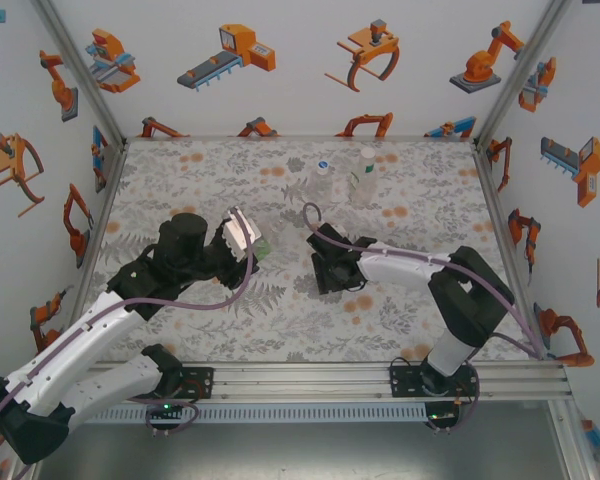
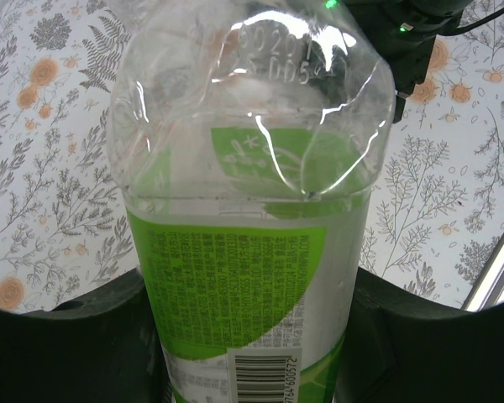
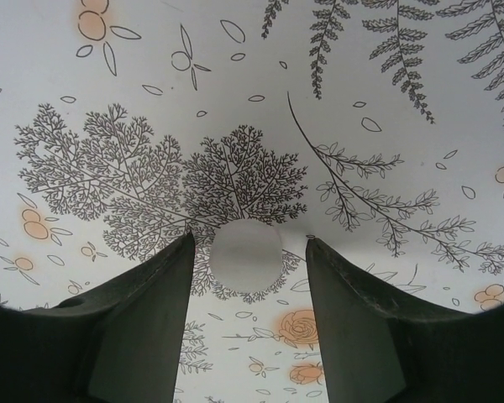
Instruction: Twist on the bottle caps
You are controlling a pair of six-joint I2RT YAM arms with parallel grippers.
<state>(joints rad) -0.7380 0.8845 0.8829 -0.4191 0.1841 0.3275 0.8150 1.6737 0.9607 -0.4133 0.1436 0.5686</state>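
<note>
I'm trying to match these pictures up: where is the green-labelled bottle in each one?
Top external: green-labelled bottle, left of centre, held by the left gripper.
Left wrist: the bottle at centre, base pointing away.
Right wrist: a white cap between the fingers.
Shared landmark: the floral tablecloth.

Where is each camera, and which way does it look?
Top external: high behind the arms, looking down at the flowery table; both arms show.
Left wrist: on the left arm, looking past its fingers at the green-labelled bottle they clamp.
Right wrist: looking down at a white cap between its open fingers.
Shared: top and left-wrist both show that bottle.
</note>
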